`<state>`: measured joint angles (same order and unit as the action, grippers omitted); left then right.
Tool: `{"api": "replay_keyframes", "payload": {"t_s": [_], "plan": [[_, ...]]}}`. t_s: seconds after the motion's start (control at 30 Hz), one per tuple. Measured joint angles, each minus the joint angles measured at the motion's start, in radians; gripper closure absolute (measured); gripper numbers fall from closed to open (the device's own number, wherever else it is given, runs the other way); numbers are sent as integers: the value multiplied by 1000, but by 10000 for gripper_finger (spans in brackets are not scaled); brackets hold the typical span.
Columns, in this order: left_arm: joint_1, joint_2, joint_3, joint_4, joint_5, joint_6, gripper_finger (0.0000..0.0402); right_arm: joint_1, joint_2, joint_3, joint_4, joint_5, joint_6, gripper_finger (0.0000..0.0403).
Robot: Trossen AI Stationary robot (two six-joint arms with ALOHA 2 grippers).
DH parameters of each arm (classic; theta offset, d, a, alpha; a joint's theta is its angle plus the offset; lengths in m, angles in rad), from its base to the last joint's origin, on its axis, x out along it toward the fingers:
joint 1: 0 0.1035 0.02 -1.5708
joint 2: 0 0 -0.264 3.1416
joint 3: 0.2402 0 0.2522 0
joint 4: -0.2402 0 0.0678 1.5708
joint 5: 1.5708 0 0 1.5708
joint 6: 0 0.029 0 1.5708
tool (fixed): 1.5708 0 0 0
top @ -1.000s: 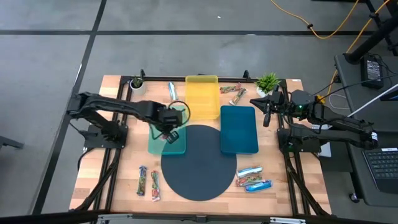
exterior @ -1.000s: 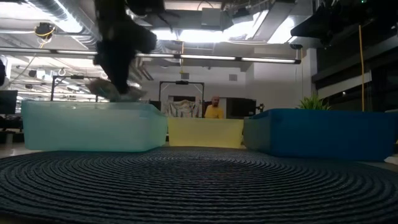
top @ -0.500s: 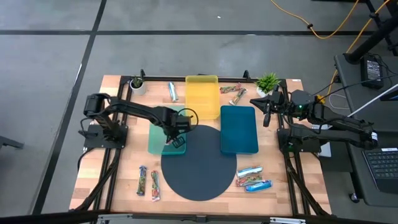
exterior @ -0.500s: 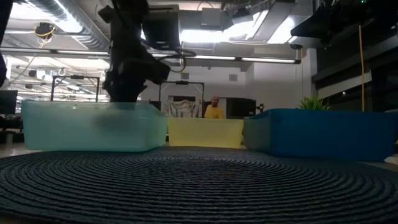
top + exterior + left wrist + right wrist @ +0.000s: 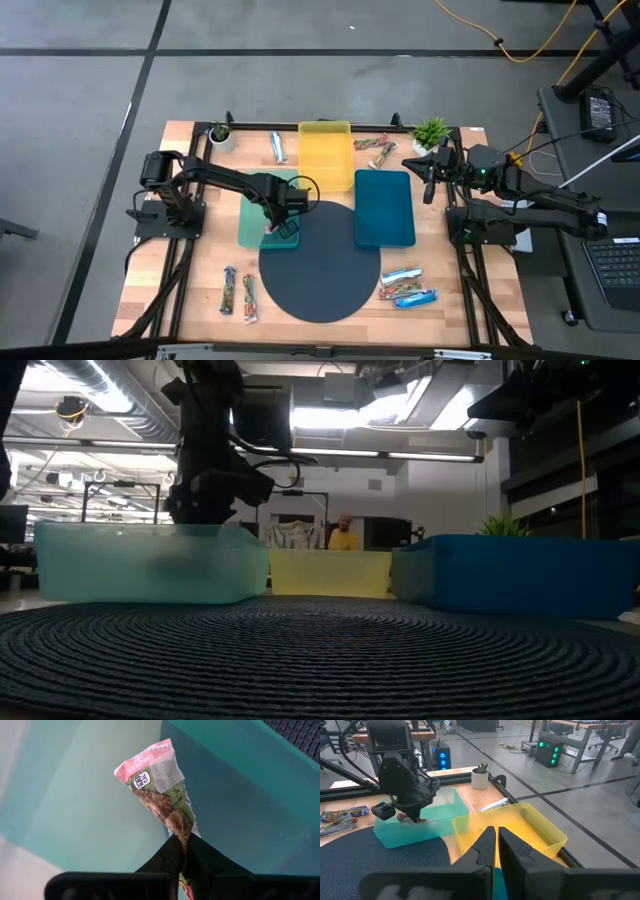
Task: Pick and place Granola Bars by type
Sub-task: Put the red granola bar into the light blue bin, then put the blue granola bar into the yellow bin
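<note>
Because it is a thin foil-wrapped thing, the granola bar [image 5: 162, 795] is probably behaving as light, crinkly and a little slippery, best pinched across its flat crimped end. The left gripper [image 5: 184, 851] is doing just that, its fingers [image 5: 167, 857] pressing nearly together on the wrapper while hanging inside the teal tray [image 5: 252, 225]. The right gripper [image 5: 496, 844] is waiting beside the blue tray, fingers almost touching, holding nothing.

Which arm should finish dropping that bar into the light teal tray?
The left: its hand is shut on the granola bar right above the light teal tray. The right hand waits beside the blue tray.
</note>
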<state>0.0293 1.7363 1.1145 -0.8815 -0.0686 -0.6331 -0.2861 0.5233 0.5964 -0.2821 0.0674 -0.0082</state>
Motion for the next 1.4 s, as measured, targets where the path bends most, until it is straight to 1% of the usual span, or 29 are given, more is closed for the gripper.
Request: {"api": "replay_keyframes", "payload": {"t_s": [0.17,0.4,0.67,0.8,0.93,1.2,1.4], "plan": [[0,0,0,-1,-15,-35,369,0,0,0,0,0,0,377],[0,-1,0,-20,-23,-37,322,0,0,0,0,0,0,377],[0,-48,41,-148,-35,-52,276,0,0,0,-1,0,0,377],[-1,-114,74,-195,-52,-72,266,0,0,0,-1,0,2,377],[-10,-214,94,-213,-49,-128,263,0,0,0,0,0,2,377],[-93,-421,94,-229,-55,-251,263,0,0,0,0,0,4,377],[-153,-489,94,-247,-87,-355,267,0,0,0,0,0,4,377]]}}
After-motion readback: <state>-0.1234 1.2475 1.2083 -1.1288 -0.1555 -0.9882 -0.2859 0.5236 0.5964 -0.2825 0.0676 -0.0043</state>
